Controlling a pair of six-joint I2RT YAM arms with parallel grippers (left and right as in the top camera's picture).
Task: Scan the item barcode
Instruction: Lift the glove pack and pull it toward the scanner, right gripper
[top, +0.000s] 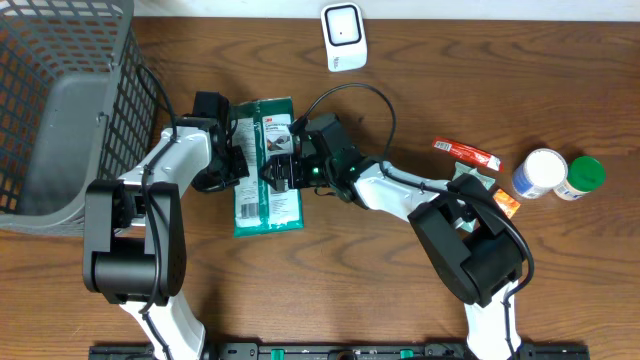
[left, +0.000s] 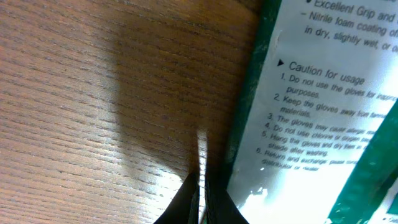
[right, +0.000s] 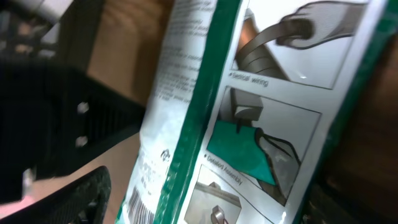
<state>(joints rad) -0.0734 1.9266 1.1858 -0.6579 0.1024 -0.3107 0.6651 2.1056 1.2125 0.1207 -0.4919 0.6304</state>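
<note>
The glove packet (top: 262, 195), green and white, lies flat on the wooden table (top: 350, 270) a little left of the middle, its long side running away from the robot. In the left wrist view the packet (left: 311, 112) shows a printed list headed "Caution for usage"; in the right wrist view the packet (right: 249, 124) shows picture panels of gloved hands, and what looks like a barcode (right: 138, 202) sits near its lower edge. The left gripper (top: 238, 160) is at the packet's left edge; from its own camera the left gripper (left: 200, 202) has its fingers pressed together, closed on nothing that can be made out, with the tips over bare wood just beside the green border. The right gripper (top: 281, 170) reaches in from the right over the packet's middle; its own camera shows the right gripper (right: 211, 199) with its jaws spread wide and the packet filling the space between them, though whether they touch it cannot be told. A grey mesh basket (top: 60, 110) stands at the far left. A white scanner (top: 343, 37) sits at the far edge of the table. To the right, well apart from the packet, lie a red sachet (top: 465, 153), a white-lidded jar (top: 540, 172) and a green-capped bottle (top: 582, 177), the last two touching.
</note>
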